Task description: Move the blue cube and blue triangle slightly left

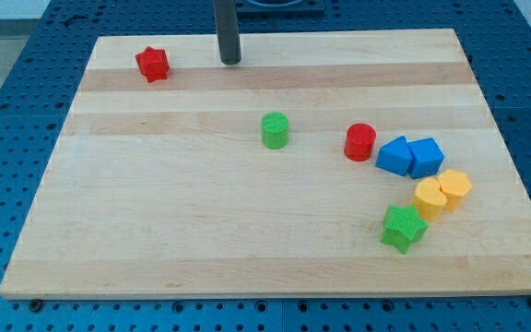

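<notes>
Tip position: my tip (230,61) rests on the wooden board (201,231) near the view's top edge, bare and touching no block, while the blue triangle (394,157) and blue cube (426,156) sit touching side by side well apart from it, toward the view's lower right. A leftward push appears to require contact on the cube's right face, so the tip must judgeably travel round the pair first. Both blocks look like matte, ridged plastic; a red cylinder (359,141) stands just left of the triangle, in the push path.
</notes>
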You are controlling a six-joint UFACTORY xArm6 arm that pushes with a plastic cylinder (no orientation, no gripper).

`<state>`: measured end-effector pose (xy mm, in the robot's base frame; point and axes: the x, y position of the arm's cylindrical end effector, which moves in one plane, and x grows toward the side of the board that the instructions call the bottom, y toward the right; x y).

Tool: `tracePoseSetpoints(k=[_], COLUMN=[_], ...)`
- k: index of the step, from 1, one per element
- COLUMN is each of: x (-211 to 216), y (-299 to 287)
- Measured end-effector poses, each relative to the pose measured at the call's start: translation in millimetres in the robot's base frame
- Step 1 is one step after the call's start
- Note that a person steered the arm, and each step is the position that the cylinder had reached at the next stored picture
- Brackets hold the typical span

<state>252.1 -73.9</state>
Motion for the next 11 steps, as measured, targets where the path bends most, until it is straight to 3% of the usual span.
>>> tracePoseSetpoints(k=[1,4,6,8,11], x=[-1.5,29.6,111.0,206.2,214.1], y=[1.4,191.1,316.7,305.5,221.5])
